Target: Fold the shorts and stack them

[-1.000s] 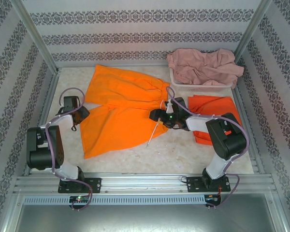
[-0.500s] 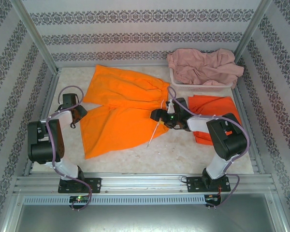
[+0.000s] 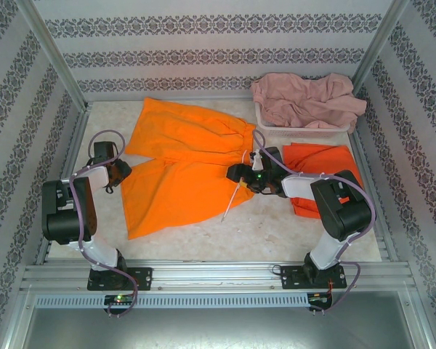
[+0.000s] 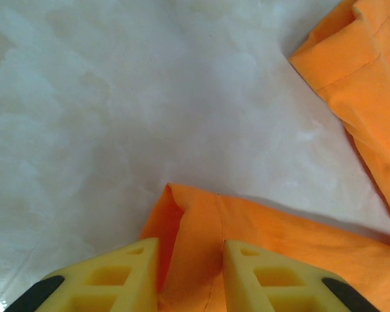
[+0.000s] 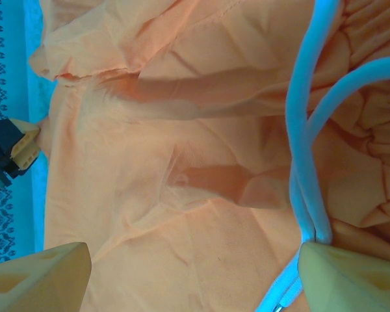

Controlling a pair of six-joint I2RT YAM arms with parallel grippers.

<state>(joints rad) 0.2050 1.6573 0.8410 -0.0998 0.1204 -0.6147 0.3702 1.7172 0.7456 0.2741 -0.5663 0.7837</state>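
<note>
The folded shorts (image 3: 320, 166) lie at 3 o'clock on the bench (image 3: 276, 233) and the pink shorts (image 3: 305, 98) wait in the basket (image 3: 305, 131) at 1 o'clock, so perhaps one third is done. The spread shorts (image 3: 182, 167) lie at centre, long axis 9 to 3, waist toward 3. The left gripper (image 4: 190, 252) straddles a leg hem, pinching or not I cannot tell; the right gripper (image 5: 195, 265) is spread over the waist.

Two orange shorts, a spread pair (image 3: 182, 167) and a folded pair (image 3: 320, 156), one pink pair (image 3: 305, 98), one basket (image 3: 305, 130).
</note>
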